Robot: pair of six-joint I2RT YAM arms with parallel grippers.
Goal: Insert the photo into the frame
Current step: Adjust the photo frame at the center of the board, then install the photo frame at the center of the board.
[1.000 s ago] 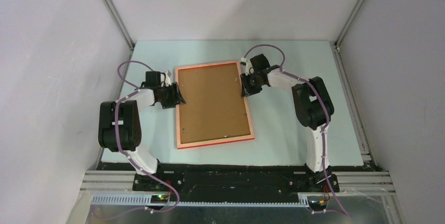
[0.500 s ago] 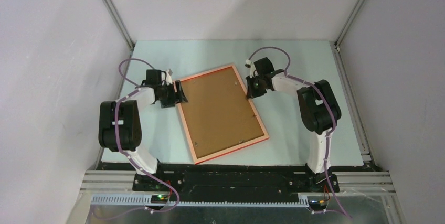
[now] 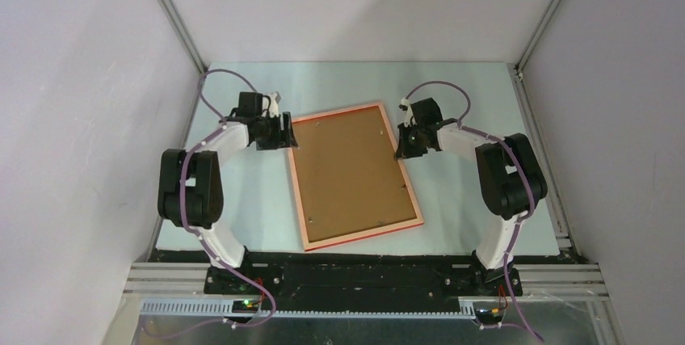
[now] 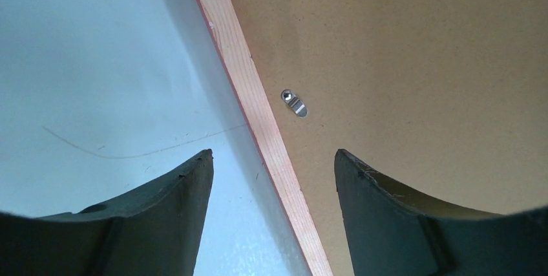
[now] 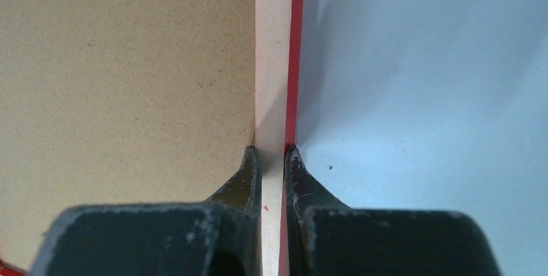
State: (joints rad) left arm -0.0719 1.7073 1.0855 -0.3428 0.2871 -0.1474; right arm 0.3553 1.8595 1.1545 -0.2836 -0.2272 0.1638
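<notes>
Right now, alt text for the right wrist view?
The right gripper pinches the edge of the frame, pale wood with a red strip on its right. Brown backing board fills the left, pale blue table the right.

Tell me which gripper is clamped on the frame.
The right gripper: it pinches the edge of the frame. The left gripper stands open, astride the opposite edge.

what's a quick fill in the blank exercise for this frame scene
1. The right gripper is ____ on the frame at its edge.
2. The left gripper is ____, straddling the opposite edge.
3. The backing board facing up is ____ in colour.
Missing words: shut; open; brown.
</notes>
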